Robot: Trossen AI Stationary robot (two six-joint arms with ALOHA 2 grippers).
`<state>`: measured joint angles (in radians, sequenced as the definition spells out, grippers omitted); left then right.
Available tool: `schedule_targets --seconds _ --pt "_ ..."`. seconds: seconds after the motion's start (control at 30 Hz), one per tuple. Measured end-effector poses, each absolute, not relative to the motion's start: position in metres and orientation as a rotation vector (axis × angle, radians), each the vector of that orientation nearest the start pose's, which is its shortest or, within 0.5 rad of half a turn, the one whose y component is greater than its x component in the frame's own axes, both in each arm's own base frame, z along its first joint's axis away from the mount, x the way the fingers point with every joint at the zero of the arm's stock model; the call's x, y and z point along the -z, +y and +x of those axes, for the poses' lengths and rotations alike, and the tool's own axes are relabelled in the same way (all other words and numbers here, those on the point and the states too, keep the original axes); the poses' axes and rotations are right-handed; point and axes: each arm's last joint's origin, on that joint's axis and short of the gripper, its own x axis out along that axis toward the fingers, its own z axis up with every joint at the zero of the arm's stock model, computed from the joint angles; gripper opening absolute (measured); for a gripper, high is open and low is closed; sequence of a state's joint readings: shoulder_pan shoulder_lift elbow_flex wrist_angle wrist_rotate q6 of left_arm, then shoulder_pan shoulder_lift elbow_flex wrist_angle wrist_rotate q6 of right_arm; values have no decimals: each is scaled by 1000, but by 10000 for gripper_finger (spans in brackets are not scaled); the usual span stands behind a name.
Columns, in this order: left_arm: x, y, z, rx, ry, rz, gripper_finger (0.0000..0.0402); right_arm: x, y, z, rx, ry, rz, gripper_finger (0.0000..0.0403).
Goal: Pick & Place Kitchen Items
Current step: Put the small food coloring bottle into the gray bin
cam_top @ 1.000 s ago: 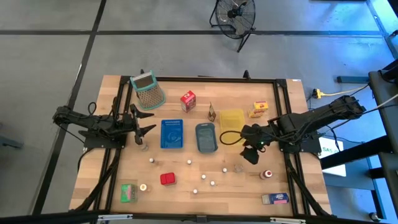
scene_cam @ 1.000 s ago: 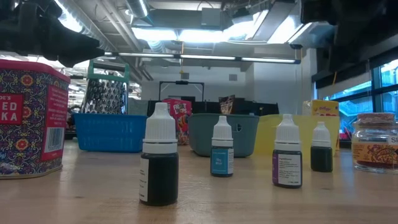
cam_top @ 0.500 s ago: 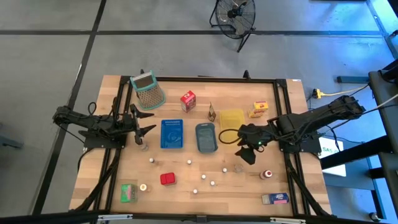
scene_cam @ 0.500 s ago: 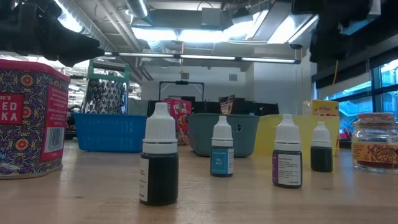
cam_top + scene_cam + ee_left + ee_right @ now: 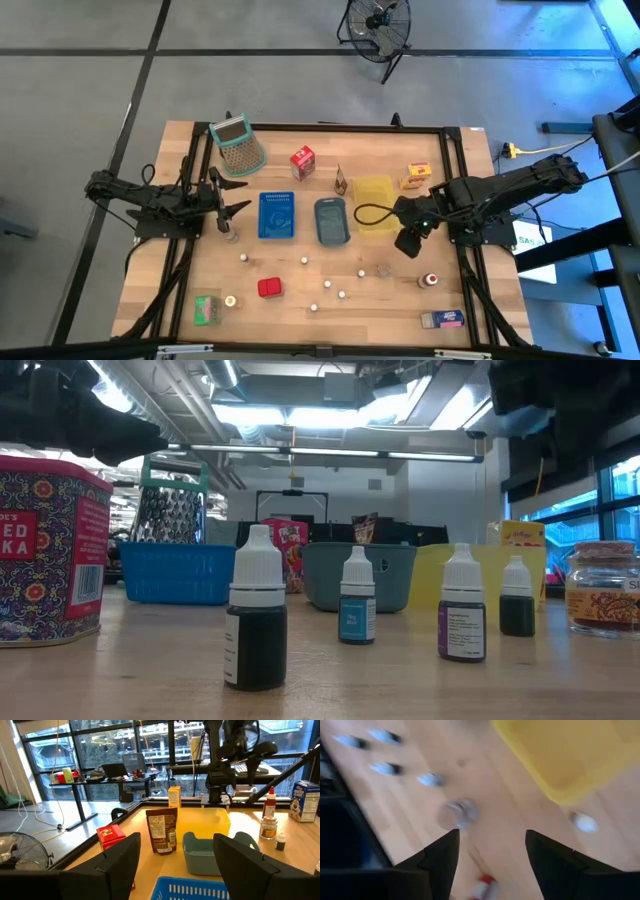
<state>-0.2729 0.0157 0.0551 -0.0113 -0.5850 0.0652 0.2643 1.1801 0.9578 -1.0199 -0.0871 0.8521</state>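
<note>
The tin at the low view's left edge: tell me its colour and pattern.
The tin is red with an ornate blue-and-white floral pattern and a barcode; the low view shows it best.

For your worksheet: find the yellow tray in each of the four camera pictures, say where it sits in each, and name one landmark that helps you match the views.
High view: yellow tray, right of centre, beside the grey-blue tray.
Low view: yellow tray, right of centre, behind the small bottles.
Left wrist view: yellow tray, centre, beyond the grey-blue tray.
Right wrist view: yellow tray, upper right corner.
Shared landmark: the grey-blue tray next to it, not in the right wrist view.
</note>
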Motion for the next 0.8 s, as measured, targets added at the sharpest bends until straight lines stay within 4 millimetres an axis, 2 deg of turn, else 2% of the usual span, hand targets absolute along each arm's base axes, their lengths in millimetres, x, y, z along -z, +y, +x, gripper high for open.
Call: schedule_targets --seconds 0.13,0.47,0.8 --pt "-180 -9 91 -313 -16 53 245 -257 49 186 305 1363 533 228" --pt "-180 -9 91 -314 -16 53 244 -253 44 182 416 1358 477 229" --pt "-180 -9 91 -315 -16 53 244 -230 43 175 359 1443 366 229"
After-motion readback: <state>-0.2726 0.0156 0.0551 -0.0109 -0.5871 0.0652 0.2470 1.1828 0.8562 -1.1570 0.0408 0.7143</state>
